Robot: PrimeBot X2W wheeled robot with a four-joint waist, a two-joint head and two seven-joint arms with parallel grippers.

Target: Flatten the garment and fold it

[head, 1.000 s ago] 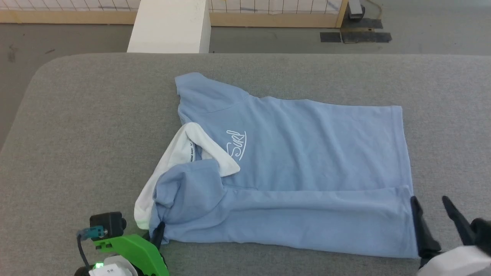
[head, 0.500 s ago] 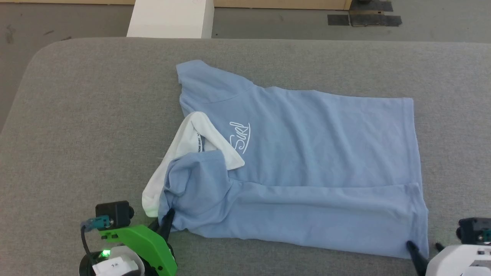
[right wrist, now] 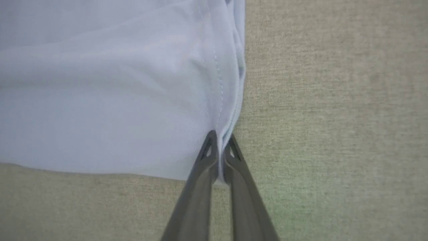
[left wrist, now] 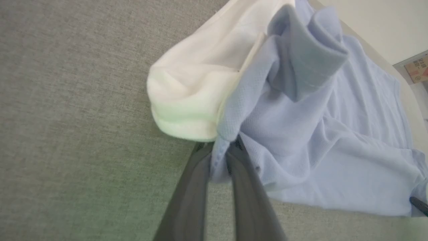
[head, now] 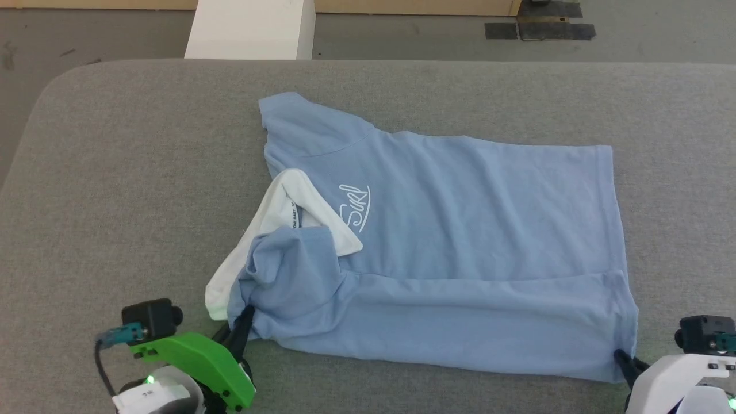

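– Garment (head: 460,230), the light blue soft short-sleeved shirt with white collar: where does it lie?
– Centre of the head view, on the grey fabric-covered table (head: 115,172). Its long axis runs left to right, collar at left, hem at right. The whole garment lies up-frame from both claws.
– Left claw?
– The left gripper (head: 244,317) is at lower left, its green wrist low and its fingers angled up and right. It is pinched narrow on the bunched blue sleeve edge beside the white collar.
– Right claw?
– The right gripper (head: 622,359) is at the lower right corner, white wrist low. Its fingers are clamped on the near hem corner.
– So?
– The 2 grips hold both ends of the near long edge. I judge the next move is to pull it taut or carry it up-frame.
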